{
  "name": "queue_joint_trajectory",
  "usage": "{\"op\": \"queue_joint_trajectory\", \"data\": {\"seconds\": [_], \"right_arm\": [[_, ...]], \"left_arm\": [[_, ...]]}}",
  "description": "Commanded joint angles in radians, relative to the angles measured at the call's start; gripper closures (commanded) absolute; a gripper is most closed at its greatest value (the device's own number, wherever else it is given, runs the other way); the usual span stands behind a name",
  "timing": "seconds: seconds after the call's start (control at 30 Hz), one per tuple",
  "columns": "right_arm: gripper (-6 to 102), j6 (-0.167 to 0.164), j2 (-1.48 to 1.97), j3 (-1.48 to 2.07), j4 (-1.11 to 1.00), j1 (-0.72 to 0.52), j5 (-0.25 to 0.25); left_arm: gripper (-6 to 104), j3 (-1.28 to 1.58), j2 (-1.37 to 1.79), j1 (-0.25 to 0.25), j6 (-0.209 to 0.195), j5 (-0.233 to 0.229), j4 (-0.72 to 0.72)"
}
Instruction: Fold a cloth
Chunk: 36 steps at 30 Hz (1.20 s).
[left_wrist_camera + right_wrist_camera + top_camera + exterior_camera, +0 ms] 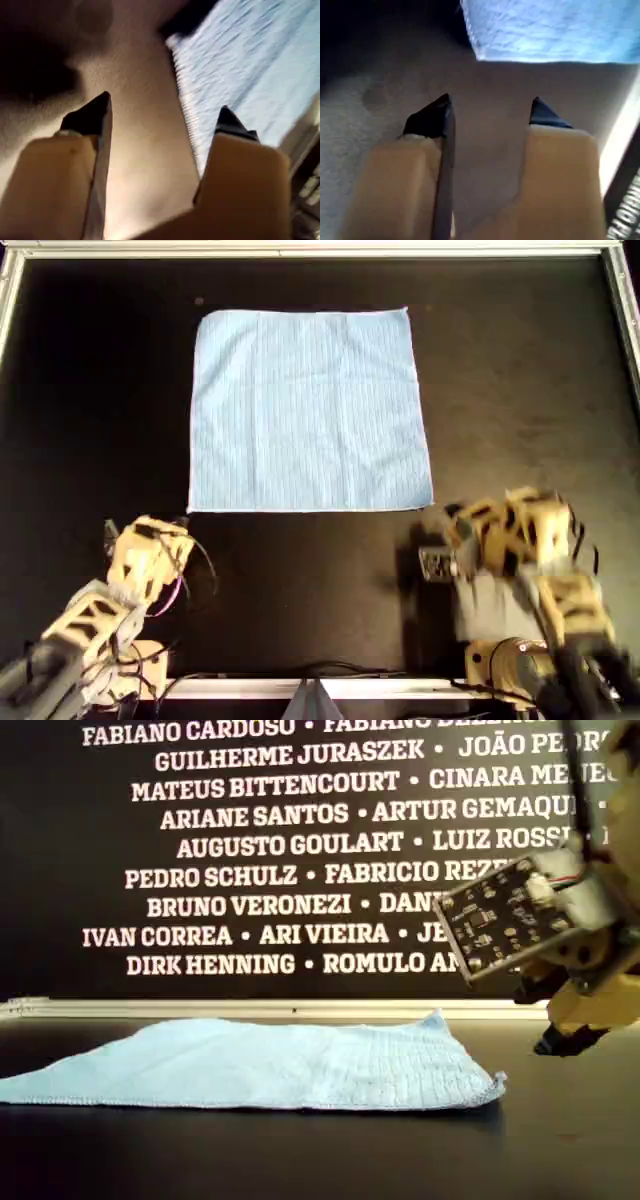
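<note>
The light-blue cloth (310,410) lies flat and spread out on the black table, in the upper middle of the overhead view. My left gripper (165,528) hovers just off the cloth's lower-left corner in that view. It is open and empty in the left wrist view (165,102), with the cloth's stitched edge (250,65) ahead of one fingertip. My right gripper (452,520) sits just beyond the lower-right corner, blurred. It is open and empty (491,99), with a cloth corner (555,25) ahead. In the exterior view the right gripper (553,1015) hangs right of the cloth (280,1065).
A metal rail (300,250) frames the black table. Behind it stands a dark wall with white names (280,840). A bare circuit board (500,920) is mounted on the right wrist. Cables (330,675) run along the overhead view's bottom edge between the arm bases.
</note>
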Motion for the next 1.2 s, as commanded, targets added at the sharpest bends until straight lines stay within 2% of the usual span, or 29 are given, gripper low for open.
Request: {"op": "queue_joint_trajectory", "data": {"seconds": [0.0,0.2,0.33,0.4,0.57,0.83,1.07,1.17], "right_arm": [[33,-0.008,-0.287,-0.215,-0.044,0.006,0.002],[33,0.0,-0.483,-0.342,-0.044,0.008,0.0],[33,0.061,-0.511,-0.383,-0.043,0.009,0.0],[33,0.074,-0.514,-0.407,-0.043,0.018,0.0],[33,0.075,-0.584,-0.469,-0.043,0.132,0.017],[33,0.075,-0.62,-0.506,-0.041,0.14,0.017],[33,0.075,-0.62,-0.508,-0.043,0.135,0.017],[33,0.075,-0.621,-0.508,-0.043,0.135,0.017]], "left_arm": [[24,-0.15,-0.146,-0.002,0.002,0.018,0.0],[24,-0.321,-0.385,0.0,0.002,0.009,0.005],[24,-0.351,-0.411,0.0,0.002,0.014,0.023],[24,-0.353,-0.411,0.0,0.003,0.015,0.029],[24,-0.354,-0.413,0.0,0.003,0.008,0.031],[24,-0.416,-0.485,0.0,0.008,0.011,0.037],[24,-0.581,-0.634,0.002,0.003,0.003,0.184],[24,-0.609,-0.672,0.002,0.003,0.003,0.196]]}}
